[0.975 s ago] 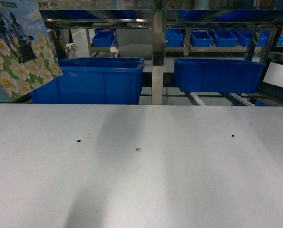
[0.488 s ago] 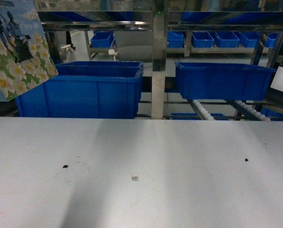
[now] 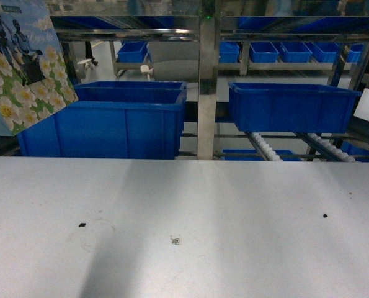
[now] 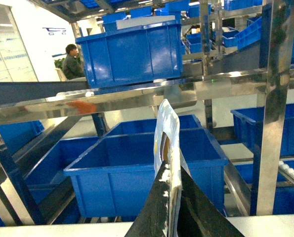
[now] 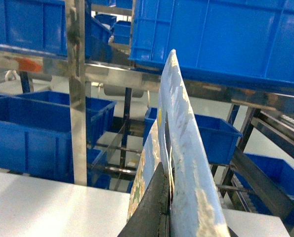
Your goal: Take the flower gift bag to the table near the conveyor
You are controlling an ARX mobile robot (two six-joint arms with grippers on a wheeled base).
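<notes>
1. The paper gift bag printed with white flowers point(image 3: 23, 68) hangs at 10 o'clock in the head view, above the wide whitish-grey bench point(image 3: 234, 236), before a blue plastic bin point(image 3: 103, 121).
2. The left fingers point(image 4: 174, 205) are closed on the bag's edge.
3. The right fingers point(image 5: 161, 207) pinch a bag edge too.
4. The steel roller conveyor point(image 3: 265, 146) stands behind the bench.

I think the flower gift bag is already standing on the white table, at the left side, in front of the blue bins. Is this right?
Not quite. The flower gift bag is at the left in front of the blue bins, but it is not standing on the table. The head view shows its lower edge hanging above the tabletop; the left wrist view shows a claw pinching its edge.
</notes>
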